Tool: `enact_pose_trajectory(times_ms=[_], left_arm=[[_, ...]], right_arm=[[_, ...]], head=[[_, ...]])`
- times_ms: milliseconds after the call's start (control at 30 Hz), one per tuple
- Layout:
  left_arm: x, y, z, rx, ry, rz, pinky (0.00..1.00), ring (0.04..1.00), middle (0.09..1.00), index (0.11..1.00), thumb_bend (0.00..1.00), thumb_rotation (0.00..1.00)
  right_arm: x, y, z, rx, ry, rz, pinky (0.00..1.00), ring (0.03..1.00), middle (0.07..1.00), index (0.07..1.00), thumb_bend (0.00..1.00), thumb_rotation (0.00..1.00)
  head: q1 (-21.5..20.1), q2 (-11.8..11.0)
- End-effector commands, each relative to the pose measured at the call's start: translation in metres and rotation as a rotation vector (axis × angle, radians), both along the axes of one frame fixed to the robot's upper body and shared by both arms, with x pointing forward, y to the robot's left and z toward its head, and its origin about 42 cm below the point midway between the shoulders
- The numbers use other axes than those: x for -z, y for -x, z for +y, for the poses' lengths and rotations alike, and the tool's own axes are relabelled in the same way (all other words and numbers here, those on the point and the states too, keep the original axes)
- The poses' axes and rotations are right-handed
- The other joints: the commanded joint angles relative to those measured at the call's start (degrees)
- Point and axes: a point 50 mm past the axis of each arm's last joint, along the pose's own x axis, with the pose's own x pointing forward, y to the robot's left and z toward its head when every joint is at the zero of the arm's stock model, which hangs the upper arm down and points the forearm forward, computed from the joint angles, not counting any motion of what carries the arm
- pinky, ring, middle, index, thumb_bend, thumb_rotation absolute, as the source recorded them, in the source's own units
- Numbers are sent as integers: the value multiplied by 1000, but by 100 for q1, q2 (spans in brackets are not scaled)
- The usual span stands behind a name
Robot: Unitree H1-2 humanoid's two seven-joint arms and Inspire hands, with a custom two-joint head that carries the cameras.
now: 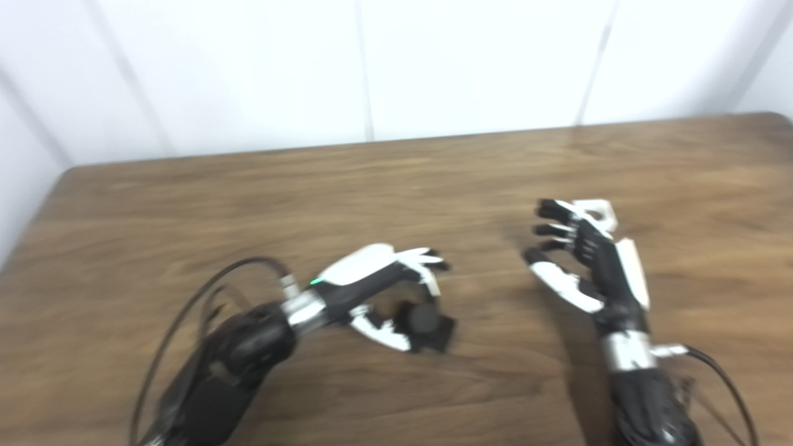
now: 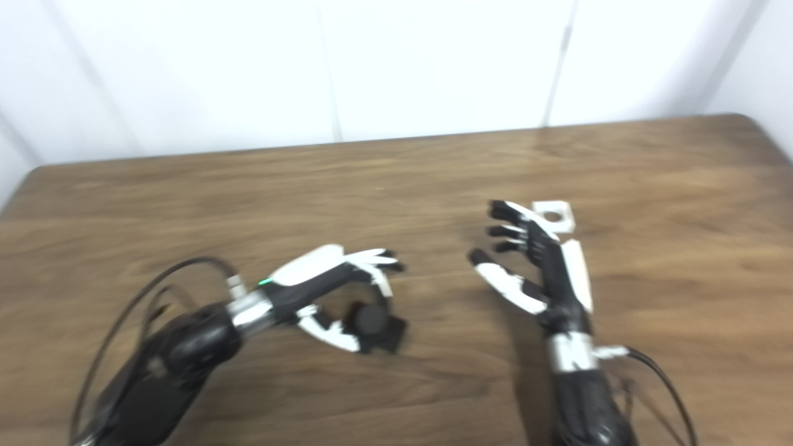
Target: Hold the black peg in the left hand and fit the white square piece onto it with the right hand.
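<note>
Left hand [image 1: 378, 291]: curling fingers and thumb around the black peg [image 1: 427, 325]; whether it is gripping or only touching, cannot tell.
Black peg: sitting on the table [image 1: 396, 186] near its front middle, bare wood lying all around.
Right hand [image 1: 582, 260]: hovering with fingers spread, holding nothing.
White square piece [image 2: 553, 217]: lying flat just behind the right hand, well apart from the right edge.

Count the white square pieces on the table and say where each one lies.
1. The white square piece lies flat on the table, just behind the right robot hand, whose fingers partly cover it. Nothing else white and square shows.
</note>
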Motion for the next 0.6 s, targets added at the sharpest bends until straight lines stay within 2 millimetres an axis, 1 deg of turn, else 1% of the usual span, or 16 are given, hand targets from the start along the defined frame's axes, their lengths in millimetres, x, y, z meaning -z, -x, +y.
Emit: enact_pose_trajectory(times_ms=[0, 33, 67, 100, 167, 233, 300, 400, 567], left_arm=[[2, 1, 19, -1, -42, 0, 883, 943, 884, 491, 522, 68], [3, 2, 21, -1, -40, -5, 874, 938, 882, 491, 522, 67], [3, 2, 23, 0, -38, -8, 859, 933, 881, 491, 522, 66], [4, 2, 25, 0, -37, -8, 845, 930, 879, 491, 522, 65], [4, 4, 29, 1, -36, -3, 846, 931, 877, 491, 522, 63], [5, 5, 32, 1, -35, 4, 851, 934, 877, 491, 522, 62], [6, 6, 35, 1, -31, 9, 852, 935, 876, 491, 522, 60], [9, 7, 38, 0, -22, 19, 845, 932, 873, 491, 522, 59], [9, 6, 40, 0, -6, 17, 823, 924, 870, 490, 522, 57]], right_arm=[[1, 1, 11, 1, -21, -7, 611, 707, 778, 777, 561, 447], [1, 1, 14, 4, -15, -4, 610, 706, 777, 776, 564, 444], [1, 0, 15, 5, -11, -1, 613, 707, 775, 776, 574, 451], [1, 0, 18, 4, -11, 1, 622, 713, 780, 779, 577, 446], [0, -1, 24, -2, -20, -3, 629, 717, 780, 778, 574, 422], [0, -3, 28, -4, -27, -6, 643, 723, 779, 776, 571, 401], [0, -4, 30, -7, -29, -9, 664, 733, 784, 779, 571, 389], [0, -6, 32, -7, -16, -17, 668, 740, 790, 783, 570, 390], [-5, -10, 27, 1, -10, -13, 662, 748, 802, 789, 580, 403]], head=[[-85, -17], [-239, -34], [-239, -34], [-407, -60], [-629, -109], [-730, -132], [-792, -144], [-801, -149], [-757, -149]])
